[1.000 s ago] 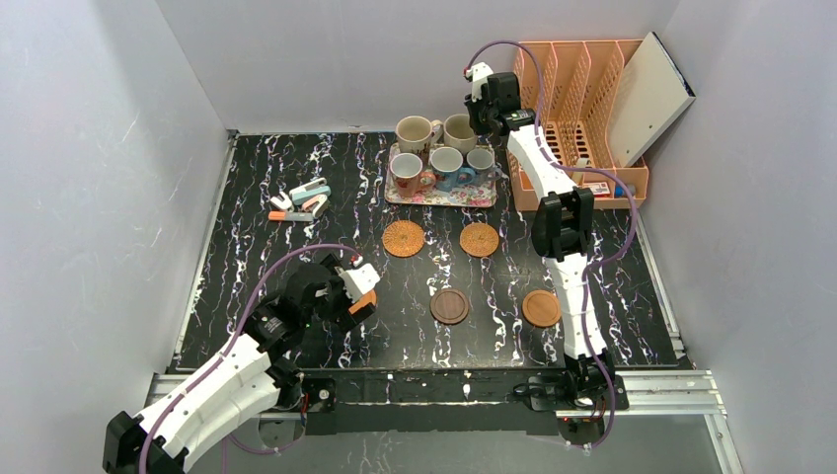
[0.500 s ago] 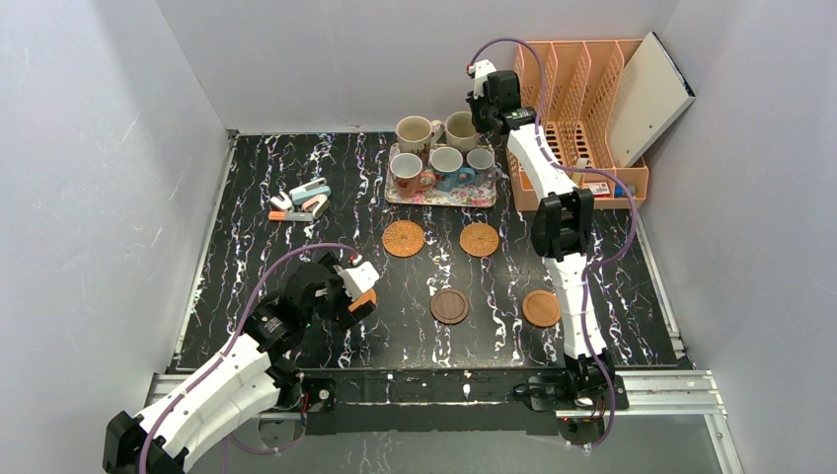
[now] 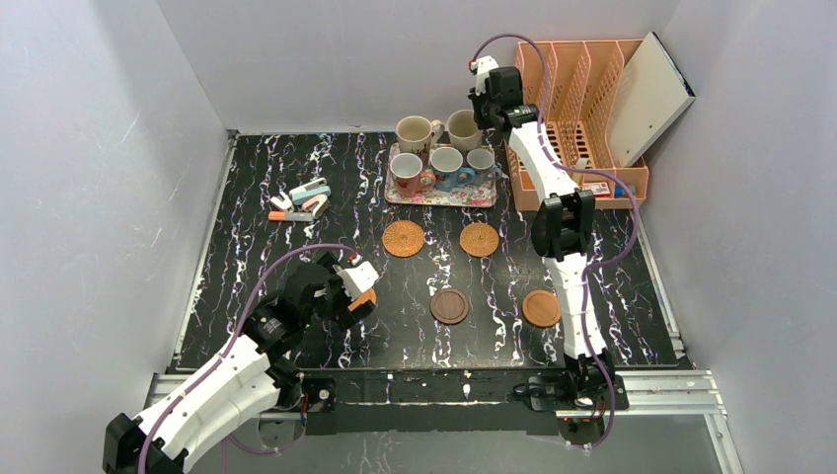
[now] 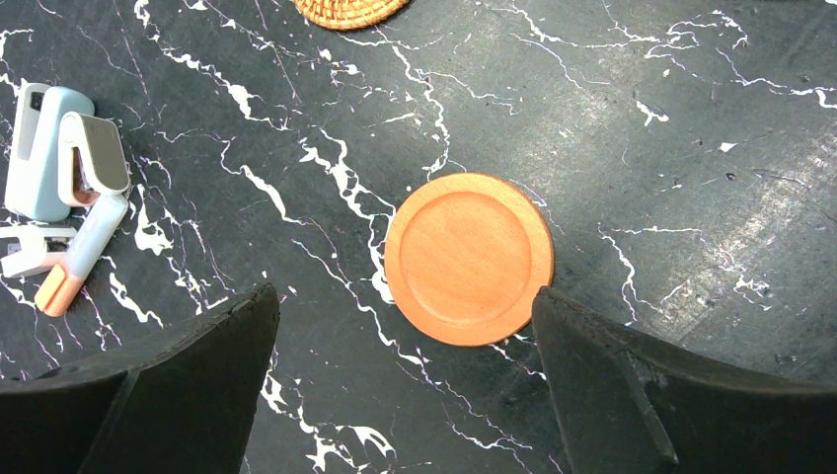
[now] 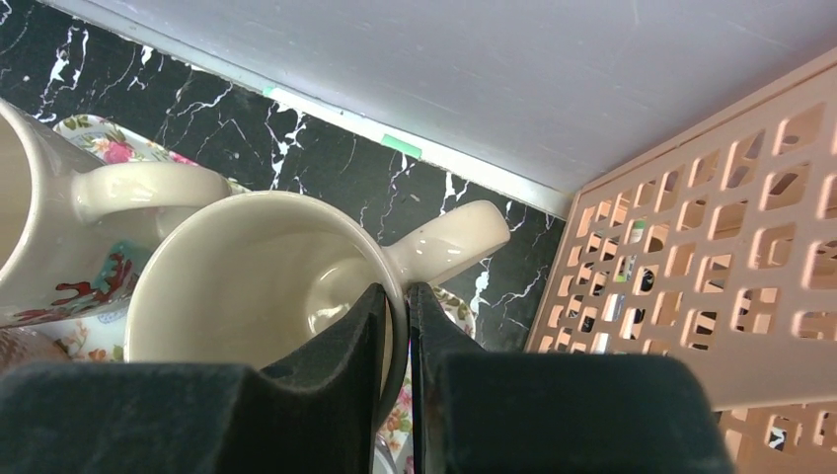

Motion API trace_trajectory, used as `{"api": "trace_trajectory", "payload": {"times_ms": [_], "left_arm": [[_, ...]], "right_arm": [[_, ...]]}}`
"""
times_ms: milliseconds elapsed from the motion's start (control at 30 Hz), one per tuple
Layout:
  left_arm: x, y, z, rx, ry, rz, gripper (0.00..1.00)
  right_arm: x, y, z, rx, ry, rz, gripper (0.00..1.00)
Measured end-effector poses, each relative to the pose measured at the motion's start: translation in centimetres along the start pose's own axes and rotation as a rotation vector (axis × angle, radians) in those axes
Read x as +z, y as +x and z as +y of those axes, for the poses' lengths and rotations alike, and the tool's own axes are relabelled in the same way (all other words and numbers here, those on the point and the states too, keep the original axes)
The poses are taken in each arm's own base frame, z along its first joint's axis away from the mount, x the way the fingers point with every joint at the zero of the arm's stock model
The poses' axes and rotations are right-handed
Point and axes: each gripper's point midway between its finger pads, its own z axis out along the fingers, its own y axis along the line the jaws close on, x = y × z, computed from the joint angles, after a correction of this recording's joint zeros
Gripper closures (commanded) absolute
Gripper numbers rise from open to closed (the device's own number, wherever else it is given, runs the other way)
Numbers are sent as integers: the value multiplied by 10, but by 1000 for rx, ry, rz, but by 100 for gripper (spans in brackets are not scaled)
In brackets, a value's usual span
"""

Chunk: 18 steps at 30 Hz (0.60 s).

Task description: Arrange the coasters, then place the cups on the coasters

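Now tighter, right pincer (image 5: 397,296) pinching cream mug (image 5: 247,286) rim

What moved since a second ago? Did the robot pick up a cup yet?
The right tool, pinching the rim of the back cream mug, drifted slightly farther back. The mug itself barely shifted, so I can't say it's lifted. The left tool stayed open over the orange coaster. Everything else stayed put.

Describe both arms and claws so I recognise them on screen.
The left arm and right arm are alike: white shells, black joints, a purple cable looping alongside each. The left claw and right claw have blocky matte-black fingers.
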Motion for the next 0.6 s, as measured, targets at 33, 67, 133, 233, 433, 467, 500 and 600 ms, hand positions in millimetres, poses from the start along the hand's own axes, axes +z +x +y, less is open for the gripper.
{"api": "trace_trajectory", "payload": {"times_ms": [33,67,133,233,433,467,500,600], "left_arm": [[0,0,0,0,0,0,2],[0,0,0,0,0,0,2],[0,0,0,0,0,-1,2],[0,0,0,0,-1,0,2],[0,0,0,0,-1,-2,2],[0,0,0,0,-2,-2,2],[0,-1,0,0,-2,-3,2],[-1,-1,0,0,-3,-5,2]], "right_arm": [[-1,-1,-1,0,1,-1,99],[-2,-3,-2,1,3,-5,99],[-5,-8,-6,2,12,-14,99],[-9,-15,-14,6,28,-32,99],[-22,-30,-30,20,53,-61,99],[-25,-32,-32,22,56,-62,99],[-28,-34,-35,24,59,-65,99],[-39,-46,-41,33,69,-84,99]]}}
